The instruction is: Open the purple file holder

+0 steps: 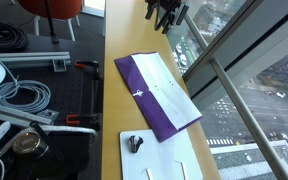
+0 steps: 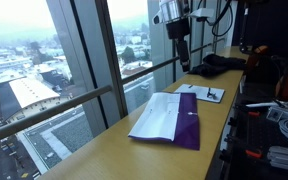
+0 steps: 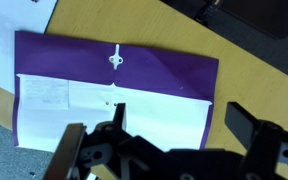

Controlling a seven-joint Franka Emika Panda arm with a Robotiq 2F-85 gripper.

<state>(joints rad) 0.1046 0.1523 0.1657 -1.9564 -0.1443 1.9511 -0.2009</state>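
Observation:
The purple file holder (image 1: 147, 84) lies flat on the wooden table (image 1: 114, 110), and it also shows in an exterior view (image 2: 189, 130). Its purple flap is folded back and white sheets (image 1: 176, 98) show inside. In the wrist view the holder (image 3: 164, 68) lies straight below me, with a white string button (image 3: 115, 60) on the flap. My gripper (image 3: 174, 125) is open and empty. It hangs high above the holder in both exterior views (image 1: 167, 12) (image 2: 180, 50) and touches nothing.
A white sheet with a small black clip (image 1: 134, 143) lies beside the holder. A black bundle (image 2: 219, 66) sits at the table's far end. Windows and a rail (image 1: 234, 95) run along one table edge. Cables and tools (image 1: 19, 95) lie off the other side.

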